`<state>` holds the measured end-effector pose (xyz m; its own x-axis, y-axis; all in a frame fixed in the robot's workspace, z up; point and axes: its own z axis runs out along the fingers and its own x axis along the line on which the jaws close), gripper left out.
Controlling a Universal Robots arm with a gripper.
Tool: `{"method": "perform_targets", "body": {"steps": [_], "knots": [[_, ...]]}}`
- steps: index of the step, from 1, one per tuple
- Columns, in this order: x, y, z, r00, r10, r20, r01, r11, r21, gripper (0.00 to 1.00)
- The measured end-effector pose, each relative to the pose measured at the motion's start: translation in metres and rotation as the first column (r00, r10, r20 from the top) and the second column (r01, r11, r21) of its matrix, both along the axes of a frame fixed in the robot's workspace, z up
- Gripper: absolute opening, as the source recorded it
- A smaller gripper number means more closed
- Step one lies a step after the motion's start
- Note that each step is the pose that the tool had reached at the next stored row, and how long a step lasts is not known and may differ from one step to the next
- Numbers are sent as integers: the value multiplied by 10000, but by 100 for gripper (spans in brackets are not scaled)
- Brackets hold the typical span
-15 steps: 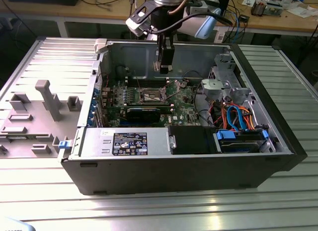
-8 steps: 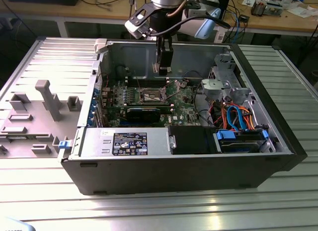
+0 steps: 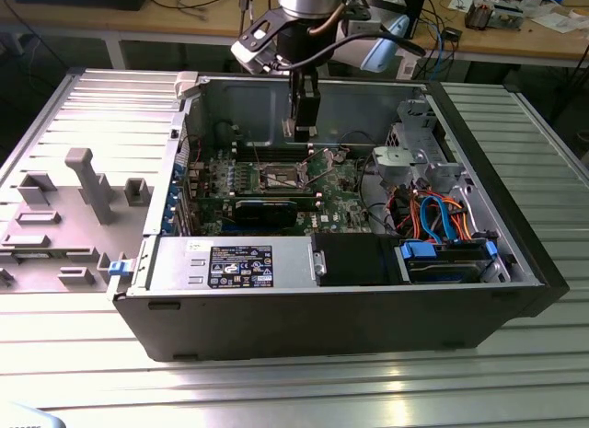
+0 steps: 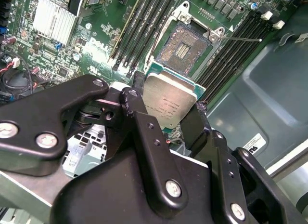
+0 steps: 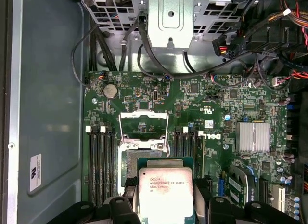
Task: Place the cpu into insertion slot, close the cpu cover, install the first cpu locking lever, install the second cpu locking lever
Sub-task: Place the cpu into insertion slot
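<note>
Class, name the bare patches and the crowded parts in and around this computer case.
Free: ribbed table in front of the case; bare grey case panel beside the memory slots. Crowded: green board, cables by the drive cage, and above the insertion slot, where the tool holds the cpu.

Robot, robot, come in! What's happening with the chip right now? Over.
The gripper shut on the cpu. It hangs over the board, not in the insertion slot. The cpu cover stands open. Nothing blocking the slot.
</note>
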<state>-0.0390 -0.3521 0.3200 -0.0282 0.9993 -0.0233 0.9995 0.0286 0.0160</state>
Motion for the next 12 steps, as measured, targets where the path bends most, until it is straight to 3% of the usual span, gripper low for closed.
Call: {"method": "perform_targets", "body": {"steps": [3, 12], "knots": [[0, 0, -36, 10000, 0, 1, 0, 10000, 0, 55], [0, 0, -65, 10000, 0, 0, 0, 10000, 1, 55]]}}
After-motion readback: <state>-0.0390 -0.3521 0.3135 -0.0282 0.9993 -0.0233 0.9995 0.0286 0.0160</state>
